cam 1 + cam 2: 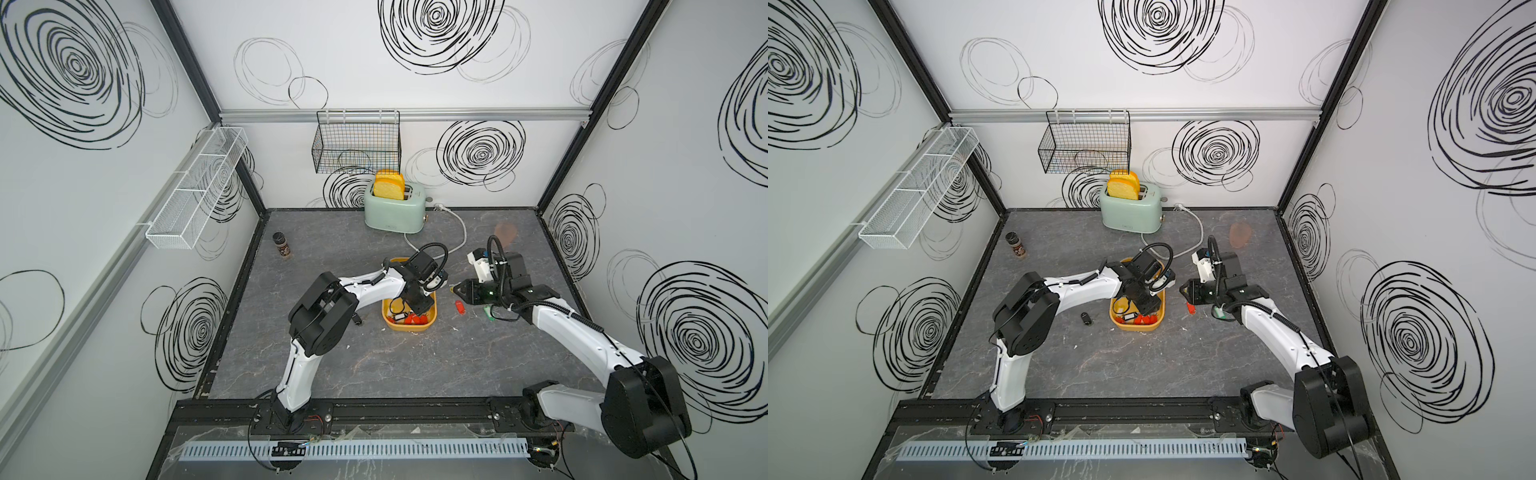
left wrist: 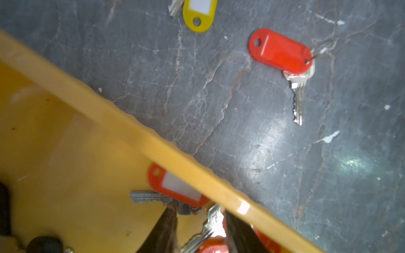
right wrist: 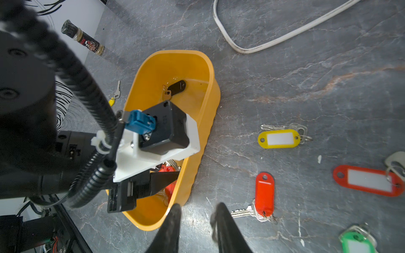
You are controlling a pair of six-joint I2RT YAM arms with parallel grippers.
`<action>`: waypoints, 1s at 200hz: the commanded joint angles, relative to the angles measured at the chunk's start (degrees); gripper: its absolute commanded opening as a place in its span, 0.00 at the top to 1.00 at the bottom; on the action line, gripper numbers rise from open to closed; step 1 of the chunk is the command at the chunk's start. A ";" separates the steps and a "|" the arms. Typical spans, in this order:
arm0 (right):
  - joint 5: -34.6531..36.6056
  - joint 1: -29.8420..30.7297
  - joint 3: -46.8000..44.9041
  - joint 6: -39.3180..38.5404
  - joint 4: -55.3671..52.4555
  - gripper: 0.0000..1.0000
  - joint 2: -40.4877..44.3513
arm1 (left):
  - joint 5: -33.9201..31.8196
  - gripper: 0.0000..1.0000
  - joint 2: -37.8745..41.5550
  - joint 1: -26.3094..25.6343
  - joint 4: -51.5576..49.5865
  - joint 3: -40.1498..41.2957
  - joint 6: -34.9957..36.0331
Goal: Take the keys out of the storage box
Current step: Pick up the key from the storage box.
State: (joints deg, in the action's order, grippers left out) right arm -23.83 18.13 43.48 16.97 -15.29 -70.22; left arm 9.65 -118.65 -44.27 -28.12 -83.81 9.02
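While the left claw (image 2: 198, 215) is down in the storage box (image 3: 214, 96), step: grabbing one more key from the pile at the box's near end, mid-task.
left claw: spread, straddling a silver key (image 2: 211, 225); gaps show on both sides, so no pinch yet.
right claw (image 3: 198, 204): spread, empty, hovers over the counter (image 1: 415, 374) just beside the box's outer wall.
keys in box: boxed red-tag key (image 2: 175, 186) against the wall by the left claw, more red tags under the claw, black-tag key (image 3: 177, 87) alone at the far end.
keys out: yellow-tag key (image 3: 279, 138), loose red-tag key (image 2: 280, 51) and green-tag key (image 3: 356, 241) lie on the counter near the right arm.
progress: looks around halfway, several left inside.
next move: likely press the jaws onto the silver key, lift clear of the rim, carry over the wall, drop on the counter.
risk: the boxed red-tag key's ring sits at one finger and may drag along; the wall crowds the other finger.
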 commanded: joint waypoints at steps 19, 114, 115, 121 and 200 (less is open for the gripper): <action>-0.16 -0.31 -0.54 -0.38 -1.06 0.69 1.09 | 0.84 0.66 -1.40 -0.32 0.30 -0.83 0.50; -0.01 -0.31 -0.60 -0.38 -0.73 0.68 0.49 | 0.38 1.00 0.56 0.43 -0.26 -1.53 -0.17; 0.00 -0.30 -0.59 -0.37 -0.76 0.68 0.51 | 0.38 1.00 0.63 0.46 -0.27 -1.58 -0.20; -0.08 -0.29 -0.60 -0.43 -0.78 0.68 0.50 | 0.37 1.00 1.13 0.65 -0.36 -1.62 -0.43; -0.51 -0.23 -0.09 -0.09 -0.08 0.68 -0.27 | -0.64 1.00 9.39 3.53 -0.62 -1.17 -2.48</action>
State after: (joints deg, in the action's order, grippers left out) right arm -23.83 18.13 43.38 16.97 -15.40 -70.22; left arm 9.61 -113.65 -41.45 -28.60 -84.03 7.38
